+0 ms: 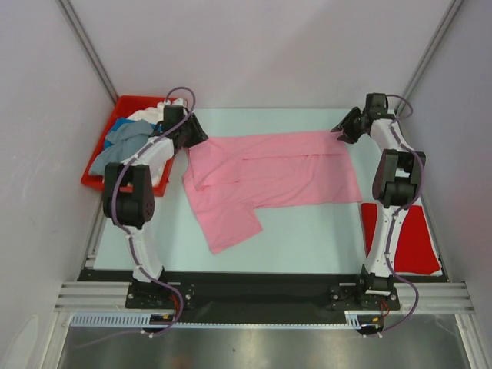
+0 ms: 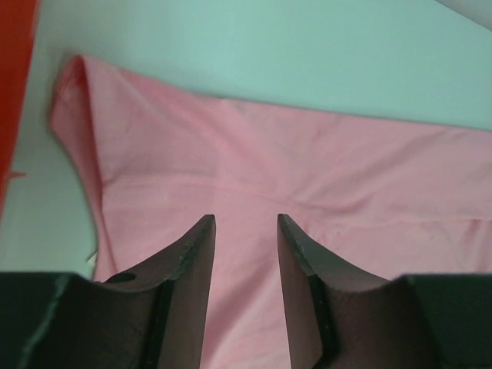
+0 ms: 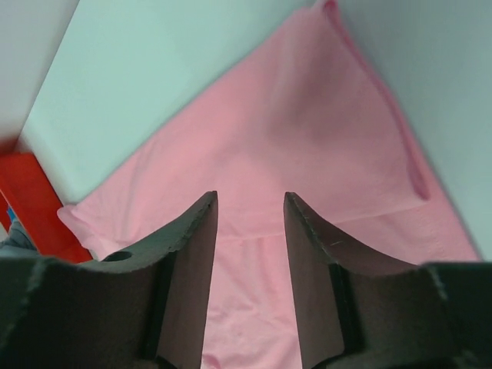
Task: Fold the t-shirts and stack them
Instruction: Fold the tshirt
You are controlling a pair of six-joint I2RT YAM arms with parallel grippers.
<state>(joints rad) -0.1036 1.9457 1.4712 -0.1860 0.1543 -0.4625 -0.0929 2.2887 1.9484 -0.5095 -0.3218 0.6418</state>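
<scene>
Overhead view with two wrist views. A light pink t-shirt [image 1: 269,181] is laid out sideways across the middle of the pale green table [image 1: 307,231], with one sleeve spread toward the near edge and a layer of cloth doubled over along its far part. The left gripper [image 1: 192,134] is positioned over the far left corner of this shirt, just beside the red bin [image 1: 91,182]. In the left wrist view its fingers [image 2: 201,254] are seen parted by a moderate gap, with nothing held between them and only pink cloth visible below. The right gripper [image 1: 342,127] is positioned at the far right corner of the same shirt. In the right wrist view its fingers [image 3: 204,231] are likewise parted moderately and empty, above the pink cloth. Neither gripper touches the cloth. A red t-shirt [image 1: 419,238] is laid flat at the near right of the table, right next to the pink one and partly hidden behind the right arm. In the bin, a white t-shirt [image 1: 150,114], a blue t-shirt [image 1: 123,127] and a grey-blue t-shirt [image 1: 115,152] are heaped loosely together.
</scene>
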